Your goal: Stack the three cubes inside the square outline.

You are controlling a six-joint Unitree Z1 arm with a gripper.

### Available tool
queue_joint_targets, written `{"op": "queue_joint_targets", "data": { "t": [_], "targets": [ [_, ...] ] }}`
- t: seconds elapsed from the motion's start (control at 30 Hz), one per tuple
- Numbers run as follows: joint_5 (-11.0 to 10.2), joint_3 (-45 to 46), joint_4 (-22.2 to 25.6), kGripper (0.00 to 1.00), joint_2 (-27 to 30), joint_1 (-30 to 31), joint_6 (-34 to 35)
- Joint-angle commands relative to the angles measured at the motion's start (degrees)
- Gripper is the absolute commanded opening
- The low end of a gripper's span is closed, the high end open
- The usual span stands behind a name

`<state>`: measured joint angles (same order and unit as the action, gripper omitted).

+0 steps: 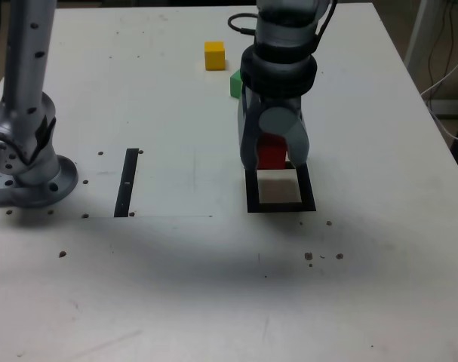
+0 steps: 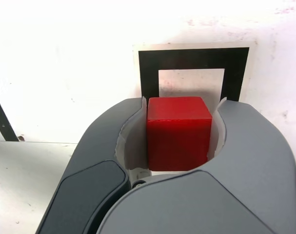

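The white flat table [image 1: 379,286] carries a thick black square outline [image 1: 281,204] just under the fingers [image 1: 248,147], a narrow black strip [image 1: 127,182], and yellow [image 1: 214,55] and green [image 1: 235,83] cubes well beyond the fingers.

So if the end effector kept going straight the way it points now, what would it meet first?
Most likely the square outline on the table: the end effector, shut on the red cube, points down at its white centre. Height above it is unclear.

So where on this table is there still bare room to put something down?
Plenty: the whole near strip of the table, and the patch between the black strip and the square outline. It is crowded behind the outline, where the gripper holds the red cube.
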<state>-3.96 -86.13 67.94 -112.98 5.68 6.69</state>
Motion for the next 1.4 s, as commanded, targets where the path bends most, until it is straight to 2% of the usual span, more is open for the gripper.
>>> {"op": "queue_joint_targets", "data": {
  "t": [0.0, 0.3, 1.03, 1.13, 1.37],
  "targets": [
    [0.1, 0.7, -0.6, 0.23, 0.4, 0.5, 0.6],
    [1.1, 4.2, -4.7, 0.23, -0.3, 1.6, 2.2],
    [0.4, 5.0, -8.4, 0.26, -3.3, 1.7, 3.0],
    [0.0, 5.3, -8.8, 0.3, -3.5, 1.7, 3.2],
    [-0.8, 5.9, -8.7, 0.53, -3.4, 1.6, 3.3]
  ]
}}
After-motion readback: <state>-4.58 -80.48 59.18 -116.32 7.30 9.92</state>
